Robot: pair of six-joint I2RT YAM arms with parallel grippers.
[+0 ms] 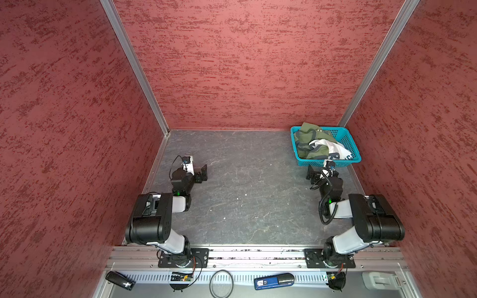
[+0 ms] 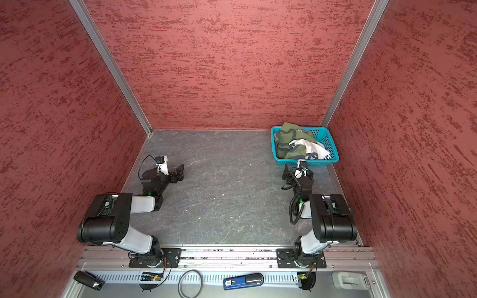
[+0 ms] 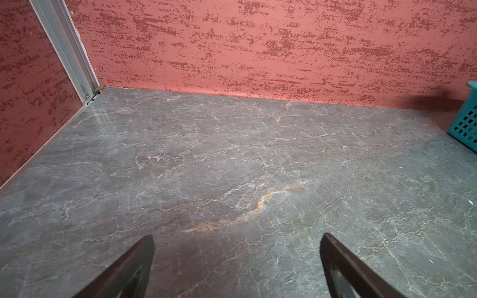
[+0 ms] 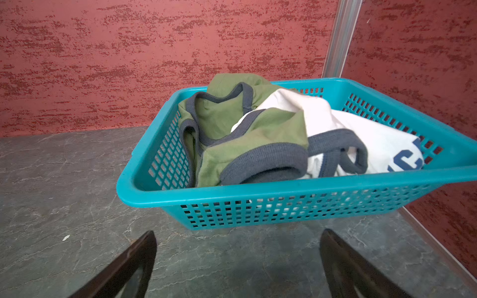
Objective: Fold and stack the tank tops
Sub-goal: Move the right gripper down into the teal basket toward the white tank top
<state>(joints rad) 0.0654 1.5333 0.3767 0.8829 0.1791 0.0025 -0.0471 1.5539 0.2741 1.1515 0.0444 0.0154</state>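
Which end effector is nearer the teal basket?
Right. The right end effector, open, sits just short of the teal basket, not touching. The left end effector, also open, is far off on the opposite side.

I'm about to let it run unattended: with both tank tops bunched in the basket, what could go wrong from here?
The olive tank top and white tank top lie tangled in the teal basket, so pulling one may drag out both.
The mesh basket looks light; a snagged strap could lift or tip it.
The open right hand sits just before the basket's near wall and might bump it when reaching in.
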